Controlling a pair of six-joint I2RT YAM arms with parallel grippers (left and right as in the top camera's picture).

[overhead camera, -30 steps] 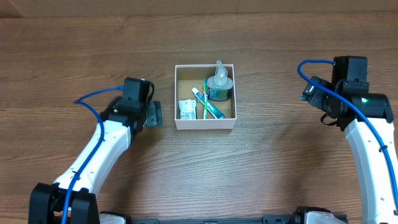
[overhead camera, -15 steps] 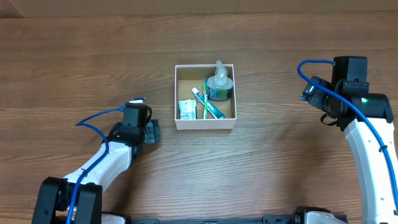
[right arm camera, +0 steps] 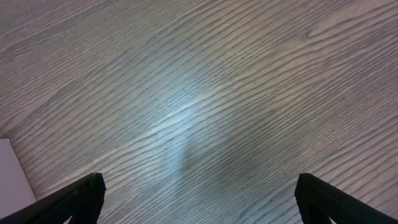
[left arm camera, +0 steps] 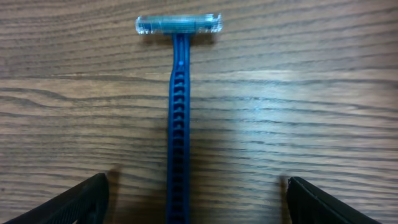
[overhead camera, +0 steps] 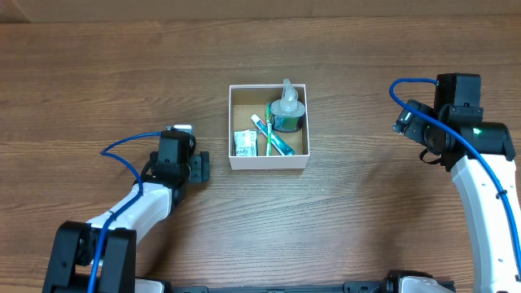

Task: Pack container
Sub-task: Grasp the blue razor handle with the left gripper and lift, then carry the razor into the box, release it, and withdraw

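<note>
The left tool point(overhead camera: 200, 167) hung low over the tabletop point(overhead camera: 98, 73) with its fingers spread apart and gripping nothing. In the left wrist view a blue razor point(left arm camera: 178, 124) lay flat between them, handle running toward the camera and clear head at the far end.

The razor was judged light and rigid. Its thin handle sat low on the wood, so the fingers would need to reach nearly to the surface. The ribbed mid-handle offered the best hold; the bladed head was to be avoided.

The container point(overhead camera: 269, 162) stood at the centre of the tabletop, just right of the left tool, already holding a pump bottle point(overhead camera: 286, 110), a toothbrush point(overhead camera: 267, 134) and a sachet point(overhead camera: 244, 144). Its thin walls suggested it would slide if nudged.

The right tool point(right arm camera: 199, 186) was spread apart, empty, over bare wood well right of the container.
</note>
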